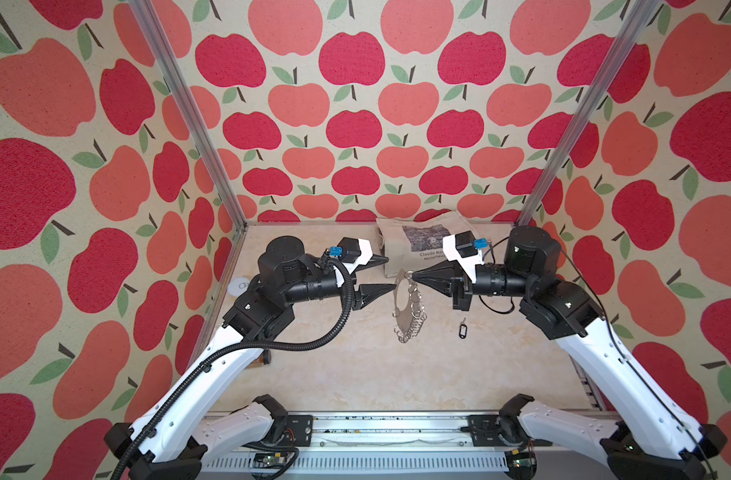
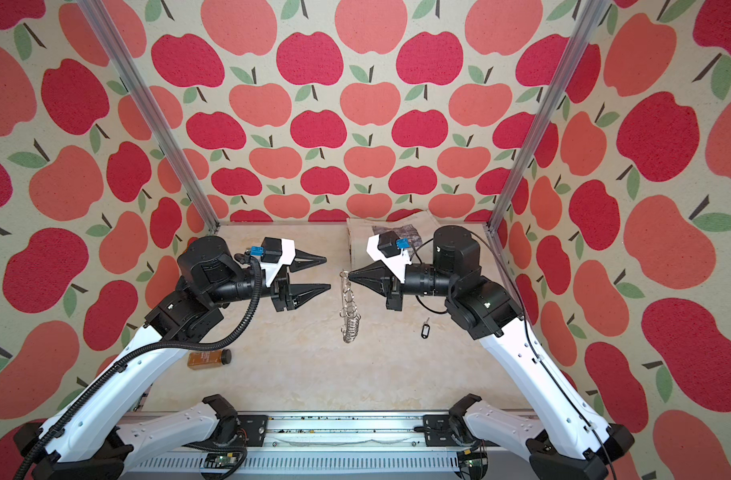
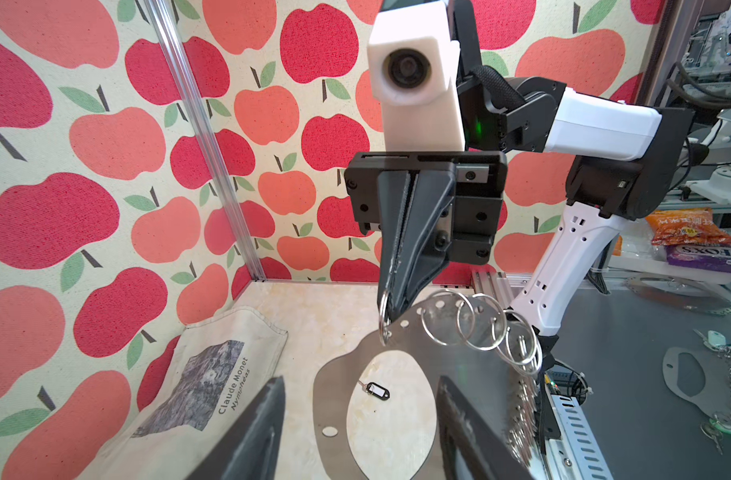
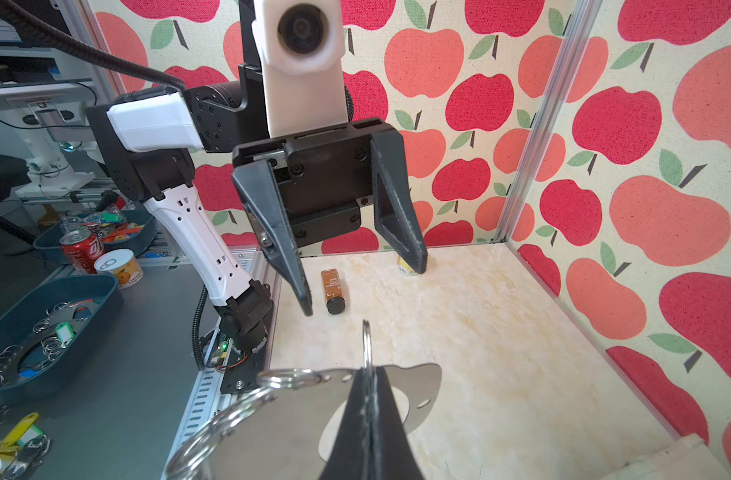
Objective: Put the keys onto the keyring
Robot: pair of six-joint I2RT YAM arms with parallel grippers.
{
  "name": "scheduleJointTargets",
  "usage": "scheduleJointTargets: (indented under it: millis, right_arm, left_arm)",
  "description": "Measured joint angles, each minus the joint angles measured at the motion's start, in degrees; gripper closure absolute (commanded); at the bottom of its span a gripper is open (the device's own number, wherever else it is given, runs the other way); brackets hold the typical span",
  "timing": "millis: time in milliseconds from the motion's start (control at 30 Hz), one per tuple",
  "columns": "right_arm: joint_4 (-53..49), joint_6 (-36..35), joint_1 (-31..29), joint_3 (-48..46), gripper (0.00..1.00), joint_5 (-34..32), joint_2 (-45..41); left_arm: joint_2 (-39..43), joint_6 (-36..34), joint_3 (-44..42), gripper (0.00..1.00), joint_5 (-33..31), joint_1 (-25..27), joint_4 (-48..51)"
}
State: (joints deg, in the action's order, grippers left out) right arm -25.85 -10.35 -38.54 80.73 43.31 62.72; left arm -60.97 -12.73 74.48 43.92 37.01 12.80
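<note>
Right gripper (image 1: 414,277) is clamped shut on the top end of the keyring (image 1: 407,309), which hangs down from it over the middle of the tabletop (image 1: 355,374). The pinch is on a ring, not on the plate edge. Left gripper (image 1: 391,273) sits just beside it, jaws apart and holding nothing, and the keys (image 1: 462,329) lie flat on the tabletop to the right of the keyring, touching neither gripper.

Tote bag (image 1: 413,243): cream cloth, grey print with "Claude Monet" lettering, lying flat at the far edge, right of centre
Amber bottle (image 2: 207,358): black cap, on its side, left, nearer than the can
Can (image 1: 238,286): pale round lid, far left by the wall
Tabletop (image 1: 355,374): pale marbled
Walls (image 1: 355,124): apple-print cloth
</note>
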Motion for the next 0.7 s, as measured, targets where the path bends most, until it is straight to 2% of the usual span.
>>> scheduleJointTargets:
  millis: [133, 333, 700]
  right_arm:
    - [-4.15, -2.19, -0.61, 1.46, 1.0, -1.68, 0.83]
    - [-12.79, -6.34, -3.52, 7.52, 1.0, -7.93, 4.7]
    - [-18.45, -9.14, -4.96, 10.25, 1.0, -12.63, 5.81]
  left_arm:
    - [-1.11, -0.81, 1.55, 0.51, 0.04, 0.22, 2.4]
    - [-5.77, -3.89, 6.62, 0.59, 0.24, 2.21, 6.8]
    - [-8.46, -8.68, 10.08, 0.75, -0.98, 5.05, 13.7]
